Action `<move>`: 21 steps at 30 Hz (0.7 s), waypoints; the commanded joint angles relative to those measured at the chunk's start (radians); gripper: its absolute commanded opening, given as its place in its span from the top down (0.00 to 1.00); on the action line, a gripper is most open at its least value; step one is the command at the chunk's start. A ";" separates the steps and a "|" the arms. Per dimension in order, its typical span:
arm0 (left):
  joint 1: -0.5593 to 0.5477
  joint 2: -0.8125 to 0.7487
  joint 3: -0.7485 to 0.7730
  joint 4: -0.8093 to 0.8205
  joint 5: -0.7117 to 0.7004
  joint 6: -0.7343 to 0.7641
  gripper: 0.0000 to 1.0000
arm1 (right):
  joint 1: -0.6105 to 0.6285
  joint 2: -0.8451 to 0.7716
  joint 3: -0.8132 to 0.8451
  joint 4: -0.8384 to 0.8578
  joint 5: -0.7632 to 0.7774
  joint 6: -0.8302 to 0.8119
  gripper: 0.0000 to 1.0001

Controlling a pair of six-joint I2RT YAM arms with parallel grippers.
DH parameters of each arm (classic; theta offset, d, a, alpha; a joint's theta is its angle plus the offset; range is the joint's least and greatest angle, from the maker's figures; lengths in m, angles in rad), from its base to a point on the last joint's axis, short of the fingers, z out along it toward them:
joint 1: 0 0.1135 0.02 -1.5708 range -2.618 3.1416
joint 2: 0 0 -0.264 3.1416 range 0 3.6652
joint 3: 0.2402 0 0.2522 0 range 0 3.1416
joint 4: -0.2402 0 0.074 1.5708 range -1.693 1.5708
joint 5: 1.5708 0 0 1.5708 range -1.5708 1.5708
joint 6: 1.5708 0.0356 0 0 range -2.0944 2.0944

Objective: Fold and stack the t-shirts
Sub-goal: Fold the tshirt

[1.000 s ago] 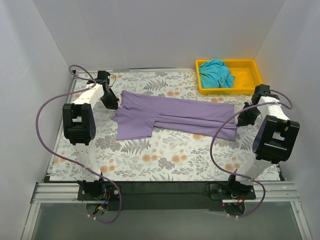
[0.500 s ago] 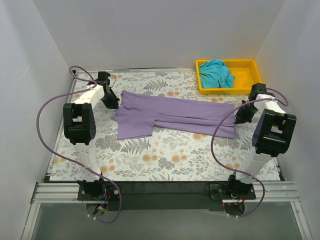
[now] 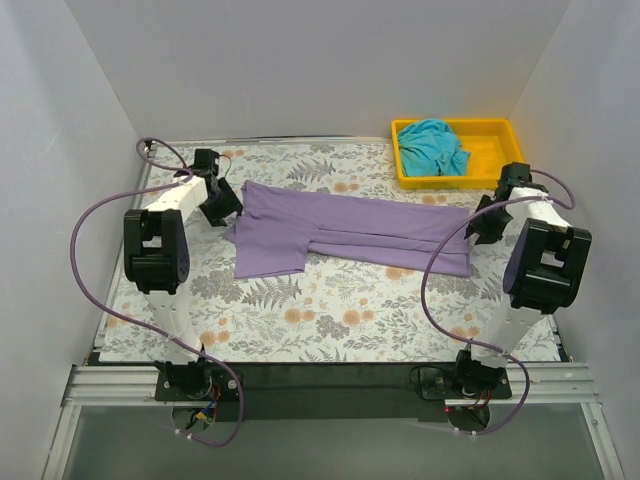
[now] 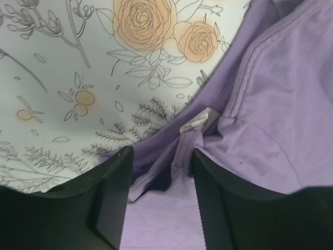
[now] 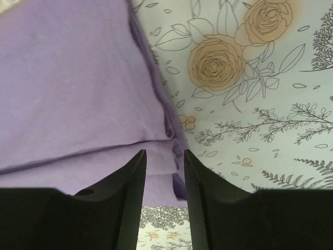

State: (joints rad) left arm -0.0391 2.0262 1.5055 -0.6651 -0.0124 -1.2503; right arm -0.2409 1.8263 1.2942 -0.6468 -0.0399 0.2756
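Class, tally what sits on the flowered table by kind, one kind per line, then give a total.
Purple shirt: 1
Teal shirt: 1
Yellow tray: 1
Total: 3

A lab test cell: plain white walls (image 3: 300,60) box in a floral-covered table (image 3: 330,310), with an aluminium rail (image 3: 330,380) along its near edge.

lavender shirt (image 3: 350,228), teal shirt (image 3: 434,147), yellow tray (image 3: 497,150), floral tablecloth (image 3: 330,310).
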 commanded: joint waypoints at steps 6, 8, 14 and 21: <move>-0.042 -0.297 -0.186 0.022 -0.078 0.066 0.46 | 0.118 -0.209 -0.041 0.047 0.026 -0.055 0.60; -0.064 -0.345 -0.278 0.025 -0.084 0.065 0.45 | 0.147 -0.235 -0.058 0.053 0.025 -0.061 0.59; -0.154 -0.452 -0.467 0.038 -0.100 0.035 0.45 | 0.276 -0.314 -0.125 0.075 -0.009 -0.055 0.58; -0.199 -0.422 -0.516 0.059 -0.127 -0.012 0.47 | 0.388 -0.317 -0.164 0.102 -0.040 -0.049 0.57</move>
State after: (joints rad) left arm -0.2333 1.6108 0.9966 -0.6384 -0.0959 -1.2369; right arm 0.1192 1.5265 1.1416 -0.5865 -0.0555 0.2317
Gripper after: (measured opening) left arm 0.531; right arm 0.424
